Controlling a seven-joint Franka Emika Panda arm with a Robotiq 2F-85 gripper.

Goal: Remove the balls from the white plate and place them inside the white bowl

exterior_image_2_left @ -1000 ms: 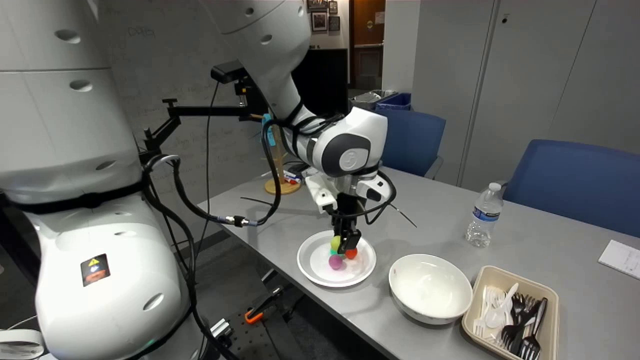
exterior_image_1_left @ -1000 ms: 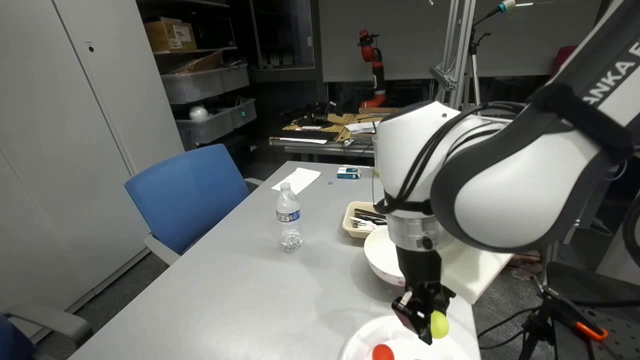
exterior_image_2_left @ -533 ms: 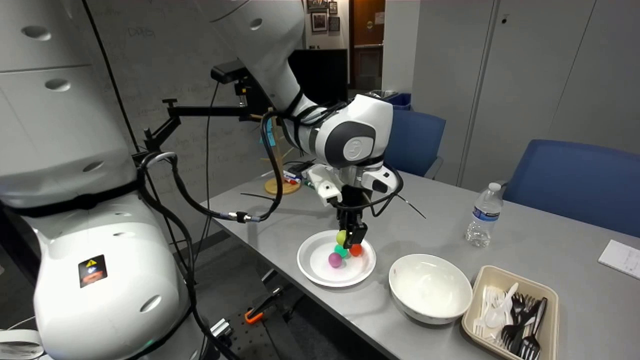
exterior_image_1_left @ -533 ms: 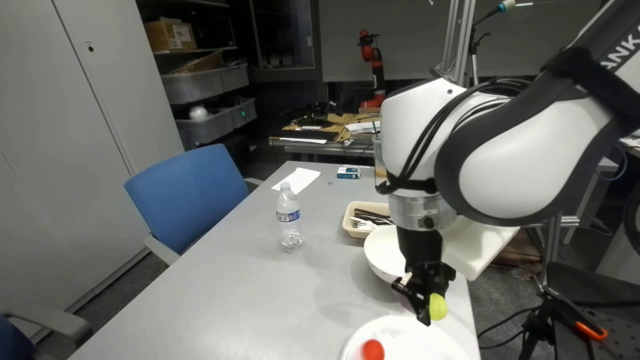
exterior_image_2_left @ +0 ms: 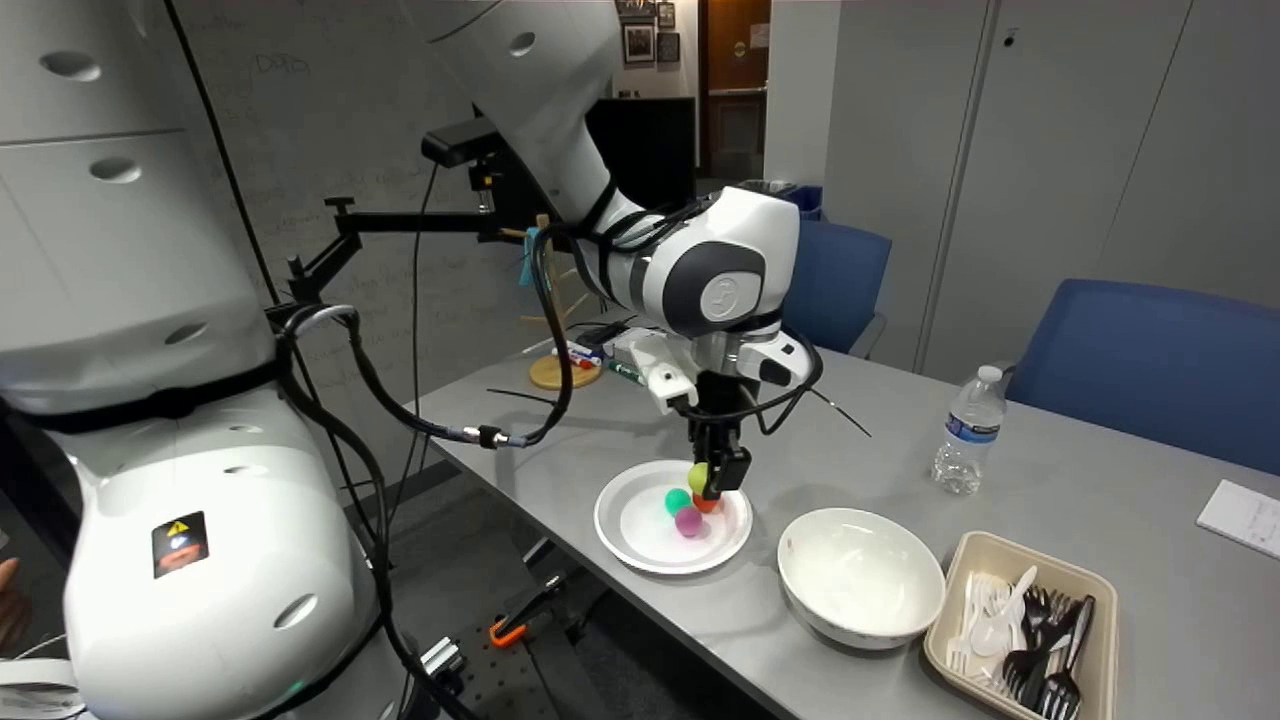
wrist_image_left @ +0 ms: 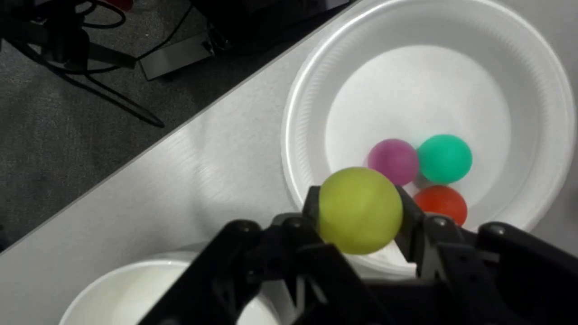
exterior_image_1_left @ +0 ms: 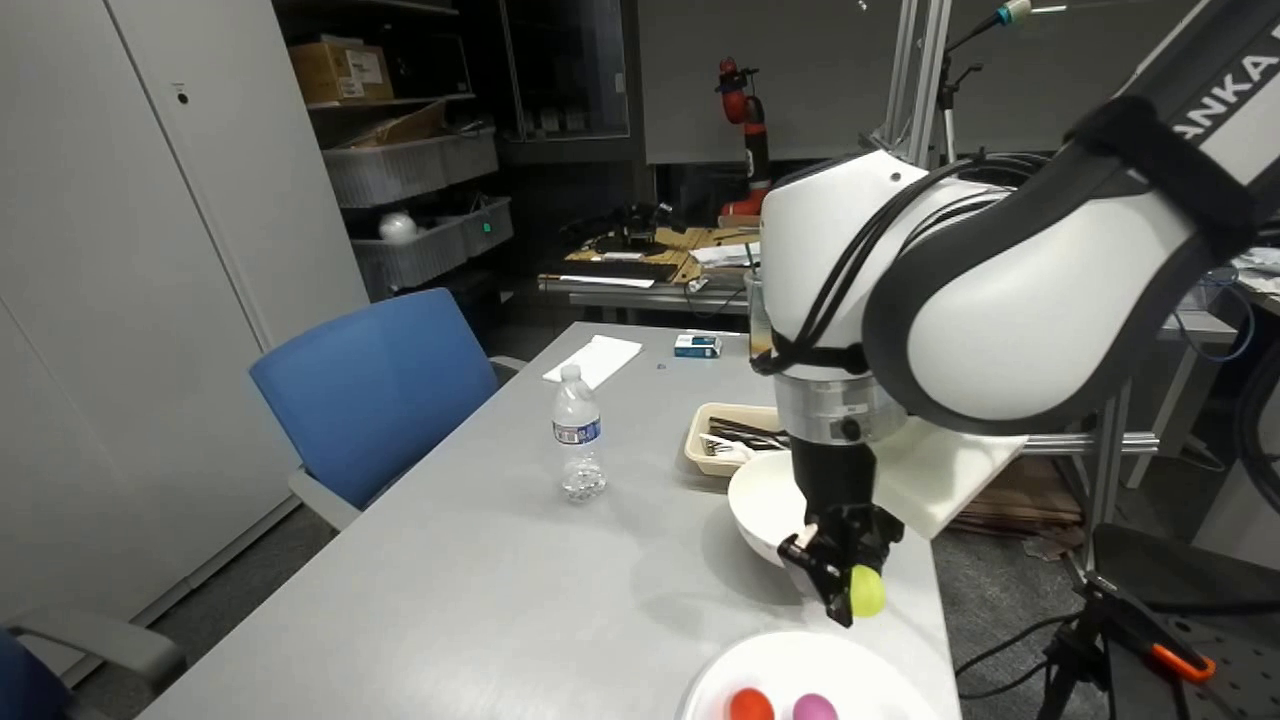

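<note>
Nearest, in the wrist view, my claw (wrist_image_left: 360,221) is clamped on a yellow-green ball (wrist_image_left: 360,198), a jaw on either side. It hangs above the white plate (wrist_image_left: 420,99), off its surface, by the edge toward the bowl. Below, on the plate, three more lie in a tight cluster — a purple ball (wrist_image_left: 392,159), a green ball (wrist_image_left: 445,159) and a red ball (wrist_image_left: 441,203). Farther along the table (exterior_image_2_left: 850,470), in an exterior view, stands the white bowl (exterior_image_2_left: 860,570), with no ball showing in it. Just beyond it is a cutlery tray (exterior_image_2_left: 1103,640); well apart, a water bottle (exterior_image_2_left: 970,430) stands upright.

I judge this to be the carry to the bowl, with one ball of four. To do it well, I should keep a steady squeeze, since a smooth round thing could pop loose, and rise enough for ball and jaws to clear the bowl's rim. I should centre over the bowl, stopping short of the tray, then sink between its walls before parting the jaws slowly — a drop from high up could bounce out.
</note>
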